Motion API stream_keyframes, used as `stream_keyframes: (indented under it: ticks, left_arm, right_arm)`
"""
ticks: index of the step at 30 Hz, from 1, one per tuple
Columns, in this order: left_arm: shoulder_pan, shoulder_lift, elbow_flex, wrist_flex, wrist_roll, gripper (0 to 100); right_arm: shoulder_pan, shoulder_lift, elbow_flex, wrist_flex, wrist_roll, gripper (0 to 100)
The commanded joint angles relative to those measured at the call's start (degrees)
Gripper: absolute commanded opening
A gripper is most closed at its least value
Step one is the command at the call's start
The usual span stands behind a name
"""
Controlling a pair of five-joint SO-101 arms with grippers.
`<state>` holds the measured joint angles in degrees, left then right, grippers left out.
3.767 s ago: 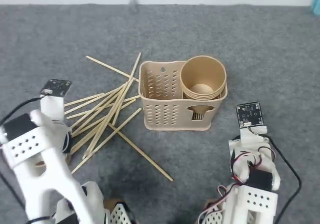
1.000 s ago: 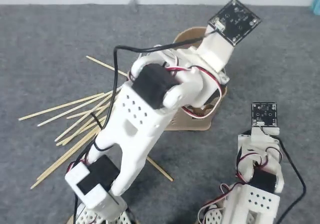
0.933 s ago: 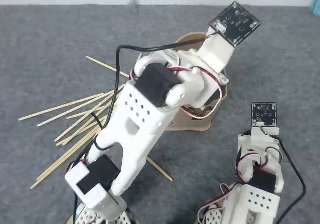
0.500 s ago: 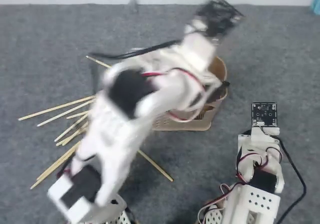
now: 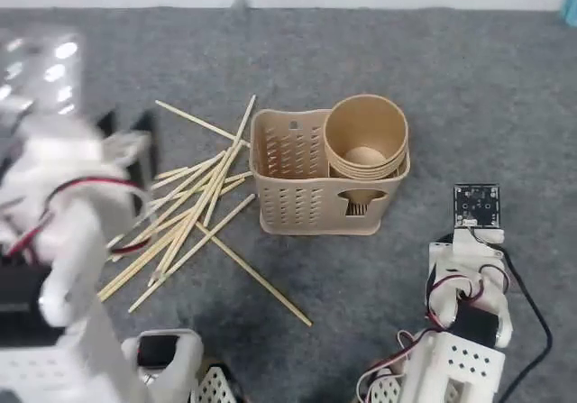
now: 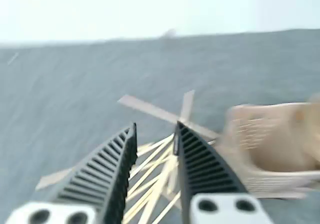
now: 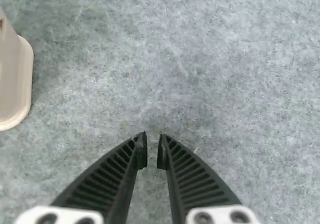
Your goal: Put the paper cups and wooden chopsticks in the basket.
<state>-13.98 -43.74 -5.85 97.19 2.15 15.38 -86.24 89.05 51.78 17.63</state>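
1. Grey mat [image 5: 469, 78]: covers the whole table. It is soft and rough, so I judge thin sticks will lie low in it and be hard to get under.
2. Left arm [image 5: 63, 214]: stands over the near end of the stick pile, on the side of the basket away from the other arm. Left gripper [image 6: 155, 129] is raised high and tilted forward, facing out over the pile with jaws spread and nothing between them, which looks set for a pick.
3. Right arm [image 5: 464, 295]: folded low near its base, well apart from the sticks. Right gripper [image 7: 148, 151] hangs over bare mat, jaws nearly pressed together and holding nothing. It looks parked out of the way.
4. Basket [image 5: 297, 200]: upright mid-table, between the two arms, so either could reach it.
5. Paper cups [image 5: 365, 137]: nested in one stack, standing in the compartment nearer the right arm. That part looks done.
6. Wooden chopsticks [image 5: 194, 214]: flat on the mat in a loose crossed fan just beside the basket's perforated wall. All are still outside the basket.
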Motion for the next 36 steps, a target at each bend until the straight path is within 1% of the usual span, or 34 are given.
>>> stream_keyframes:
  ticks: [1, 3, 6, 10, 12, 14, 16, 20, 22, 24, 26, 27, 31, 33, 36]
  left_arm:
    - [-16.0, -8.5, 17.0, -9.1, 0.4, 8]
    - [-22.2, -13.3, 28.1, -16.6, 0.4, 8]
    - [-27.7, -19.8, 44.7, -26.7, 0.3, 8]
    - [-30.4, -25.0, 63.3, -39.4, 0.2, 8]
    - [-31.4, -25.2, 69.4, -45.6, 0.2, 8]
    - [-32.2, -25.2, 74.2, -49.4, 0.2, 8]
    - [-32.1, -25.2, 78.2, -51.1, 0.2, 8]
    - [-32.0, -25.2, 85.4, -54.0, 0.3, 8]
    - [-32.0, -25.3, 87.0, -55.3, 0.3, 8]
    - [-31.6, -25.4, 88.2, -55.2, 0.2, 8]
    - [-29.8, -25.6, 89.5, -55.4, -0.3, 8]
    - [-28.8, -25.7, 90.0, -55.6, -1.6, 8]
    - [-25.3, -25.7, 91.5, -55.6, -9.2, 8]
    - [-24.8, -25.7, 91.6, -55.6, -11.0, 8]
    - [-24.6, -25.7, 91.7, -55.6, -11.5, 8]
  right_arm:
    - [-0.1, -1.2, -0.8, 1.5, 1.4, 6.1]
    - [-0.1, -1.3, -1.3, 1.5, 1.4, 6.1]
    - [0.0, -1.3, -3.9, 1.8, 1.4, 6.1]
    - [2.9, -1.3, -13.7, 7.3, 1.4, 6.1]
    - [4.4, -1.2, -20.7, 9.8, 1.4, 6.1]
    - [4.7, -0.7, -27.4, 12.0, 1.4, 6.1]
    - [4.3, -0.6, -33.3, 13.5, 1.0, 6.1]
    - [0.2, -0.6, -44.1, 13.7, -6.2, 6.4]
    - [-4.1, -0.5, -49.1, 13.3, -9.5, 6.5]
    - [-10.7, -0.5, -52.5, 11.3, -12.0, 6.5]
    - [-17.5, -0.5, -53.5, 7.5, -13.9, 6.5]
    - [-20.4, -0.5, -53.5, 5.0, -14.8, 6.4]
    - [-30.0, 3.7, -51.2, -7.2, -18.7, 6.1]
    - [-33.6, 8.7, -50.7, -11.2, -18.4, 6.1]
    - [-36.3, 17.3, -50.8, -14.3, -15.4, 6.1]
